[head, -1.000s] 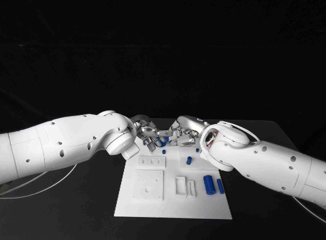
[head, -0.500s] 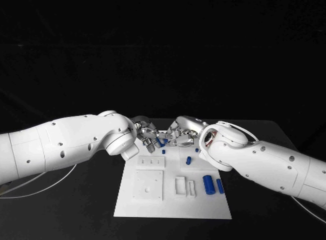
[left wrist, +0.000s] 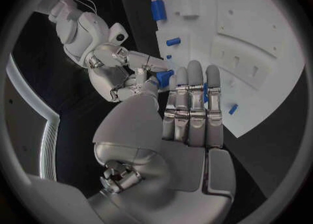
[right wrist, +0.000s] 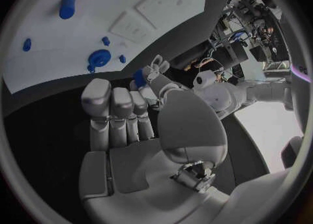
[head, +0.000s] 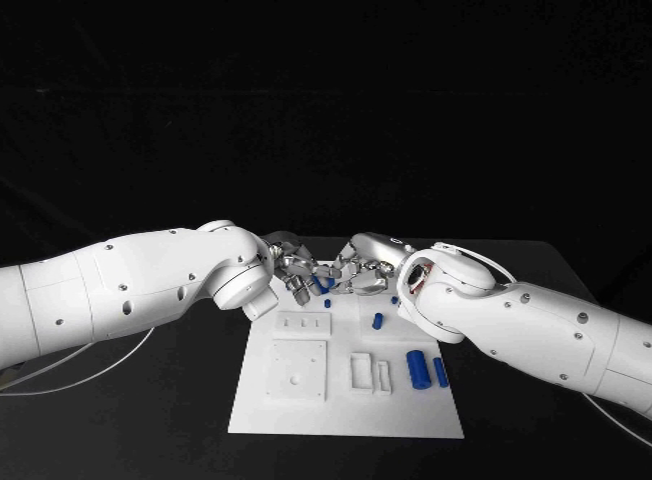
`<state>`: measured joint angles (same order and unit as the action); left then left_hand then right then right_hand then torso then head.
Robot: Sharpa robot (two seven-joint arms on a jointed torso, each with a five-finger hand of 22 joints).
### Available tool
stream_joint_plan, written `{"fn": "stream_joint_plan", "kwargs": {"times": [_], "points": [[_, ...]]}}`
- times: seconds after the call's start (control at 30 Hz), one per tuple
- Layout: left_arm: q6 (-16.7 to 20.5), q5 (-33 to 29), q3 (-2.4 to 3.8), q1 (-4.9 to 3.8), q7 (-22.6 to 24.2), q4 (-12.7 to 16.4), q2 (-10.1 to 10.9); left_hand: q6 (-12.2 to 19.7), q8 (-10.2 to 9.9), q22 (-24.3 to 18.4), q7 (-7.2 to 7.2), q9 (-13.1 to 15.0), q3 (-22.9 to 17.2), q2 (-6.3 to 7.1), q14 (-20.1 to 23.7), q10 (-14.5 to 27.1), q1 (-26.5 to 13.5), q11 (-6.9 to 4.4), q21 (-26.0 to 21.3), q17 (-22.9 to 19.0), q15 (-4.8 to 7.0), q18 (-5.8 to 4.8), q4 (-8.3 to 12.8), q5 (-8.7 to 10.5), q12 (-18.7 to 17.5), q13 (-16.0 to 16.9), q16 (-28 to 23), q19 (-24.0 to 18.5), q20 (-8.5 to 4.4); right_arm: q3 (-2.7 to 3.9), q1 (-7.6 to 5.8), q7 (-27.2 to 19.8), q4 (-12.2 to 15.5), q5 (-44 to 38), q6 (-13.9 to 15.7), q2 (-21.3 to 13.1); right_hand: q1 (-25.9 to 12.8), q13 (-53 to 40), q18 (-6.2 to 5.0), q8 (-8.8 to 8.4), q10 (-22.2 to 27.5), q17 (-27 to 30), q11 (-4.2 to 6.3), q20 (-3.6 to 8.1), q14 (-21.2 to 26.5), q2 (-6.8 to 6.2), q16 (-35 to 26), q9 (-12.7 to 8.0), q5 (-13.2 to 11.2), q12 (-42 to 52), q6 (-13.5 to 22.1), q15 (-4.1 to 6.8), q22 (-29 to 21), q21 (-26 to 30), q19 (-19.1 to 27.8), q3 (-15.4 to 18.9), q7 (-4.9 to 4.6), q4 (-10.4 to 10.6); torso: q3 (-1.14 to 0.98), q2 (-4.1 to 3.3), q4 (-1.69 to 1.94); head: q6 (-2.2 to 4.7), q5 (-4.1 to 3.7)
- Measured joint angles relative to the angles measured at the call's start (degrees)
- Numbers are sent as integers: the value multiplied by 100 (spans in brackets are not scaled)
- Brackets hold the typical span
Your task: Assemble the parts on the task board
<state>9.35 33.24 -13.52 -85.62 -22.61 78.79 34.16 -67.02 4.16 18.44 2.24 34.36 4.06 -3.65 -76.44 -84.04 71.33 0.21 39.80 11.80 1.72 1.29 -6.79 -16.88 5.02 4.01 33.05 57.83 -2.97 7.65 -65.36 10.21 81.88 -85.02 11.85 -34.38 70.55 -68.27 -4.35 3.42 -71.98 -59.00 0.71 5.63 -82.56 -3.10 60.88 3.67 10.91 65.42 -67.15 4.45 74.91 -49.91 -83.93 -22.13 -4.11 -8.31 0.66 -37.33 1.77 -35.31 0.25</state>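
Both hands meet over the far end of the task board (head: 348,400), the white plate lying on the black surface (head: 168,400). The left hand (head: 295,262) and the right hand (head: 358,268) come together fingertip to fingertip, and a small blue part (head: 322,287) sits right where they meet.

In the left wrist view, the left hand (left wrist: 185,114) has its long fingers straight and side by side, with the thumb reaching toward the small blue part (left wrist: 165,77). The right hand (left wrist: 120,67) faces it with its fingers bunched around the same piece. The part seems pinched between the 2 hands, but I cannot tell which hand truly carries it, or whether both do.

In the right wrist view, the right hand (right wrist: 140,125) has its fingers side by side and bent forward, and the blue part (right wrist: 140,76) shows just past their tips, next to the silver fingers of the left hand (right wrist: 158,67).

On the task board in the head view, 2 larger blue cylinders (head: 417,371) lie side by side near the right edge of the near half, and a smaller blue piece (head: 378,321) stands further up, nearer the hands. White raised blocks and a square recessed plate (head: 297,372) occupy the left and middle of the board.

A grey cable (head: 67,375) trails on the surface under the left arm.
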Motion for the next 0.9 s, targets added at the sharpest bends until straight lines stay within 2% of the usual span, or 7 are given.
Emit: {"fn": "stream_joint_plan", "kwargs": {"times": [0.17,0.23,0.3,0.43,0.6,0.7,0.9], "points": [[-35,-4,4,-4,-1,-15,-36,69,-2,28,0,-19,-180,98,21,0,282,0,0,0,21,-1,275,-869,-58,-20,0,-21,-21,-6,4,25,1,-16,-11,1,0,0,0,-17,0,0,0,0,0,0,-15,-1,21,0,-6,0,0,0,0,6,6,-6,1,-1,0,14,3],[-55,-10,5,-5,-1,-23,-46,94,-28,51,6,-30,-285,123,21,0,333,0,11,1,21,-1,380,-1088,-69,-20,0,-35,-11,-8,6,35,1,-21,-17,1,0,0,0,-18,0,0,0,0,0,0,-14,-1,21,0,-7,0,0,0,0,6,7,-6,3,-2,-1,14,3],[-78,-16,6,-7,-3,-36,-50,94,-46,86,-13,-27,-386,129,21,0,339,0,66,1,21,0,462,-1122,-69,-20,0,-82,-21,-11,9,46,0,-26,-27,2,0,0,2,-24,-1,0,-1,0,0,0,-14,-4,21,0,-7,0,0,0,0,7,8,-7,3,-5,-3,11,3],[-119,-20,5,-7,-15,-52,-54,73,-47,93,-35,-16,-403,192,21,0,276,0,67,1,21,0,449,-1008,-69,-20,0,-95,-9,-11,9,55,3,-29,-38,3,-1,0,1,0,-1,0,-1,0,0,-1,-14,-4,21,0,-8,0,0,0,0,7,9,-7,3,-8,-3,-5,-5],[-156,-20,1,-7,-56,-65,-53,44,-45,92,-87,-99,-320,300,21,0,168,0,67,8,21,0,265,-969,-69,-20,0,-103,-1,-11,9,60,9,-31,-49,3,-1,0,1,6,-1,0,-1,0,0,-1,-14,-3,63,0,-31,0,0,0,0,-3,-4,3,2,-7,-3,-18,-6],[-179,-20,1,-7,-82,-66,-52,37,-38,93,-42,-159,-279,320,21,1,148,1,67,14,21,0,158,-969,-69,-20,0,-103,-1,-11,9,61,11,-32,-56,5,-1,0,1,6,-1,0,-1,0,0,-2,-14,-3,63,0,-36,0,0,0,0,-10,-7,10,0,-5,-3,-20,-6],[-235,-20,4,-8,-116,-65,-51,39,-34,95,-40,-203,-296,318,21,1,178,1,67,17,21,0,136,-1056,-69,-20,0,-102,-1,-11,10,61,14,-33,-72,9,-2,0,0,5,14,0,14,0,0,-2,-14,-2,63,0,-36,0,0,0,0,-10,-7,10,-4,-2,-3,-21,-5]]}}
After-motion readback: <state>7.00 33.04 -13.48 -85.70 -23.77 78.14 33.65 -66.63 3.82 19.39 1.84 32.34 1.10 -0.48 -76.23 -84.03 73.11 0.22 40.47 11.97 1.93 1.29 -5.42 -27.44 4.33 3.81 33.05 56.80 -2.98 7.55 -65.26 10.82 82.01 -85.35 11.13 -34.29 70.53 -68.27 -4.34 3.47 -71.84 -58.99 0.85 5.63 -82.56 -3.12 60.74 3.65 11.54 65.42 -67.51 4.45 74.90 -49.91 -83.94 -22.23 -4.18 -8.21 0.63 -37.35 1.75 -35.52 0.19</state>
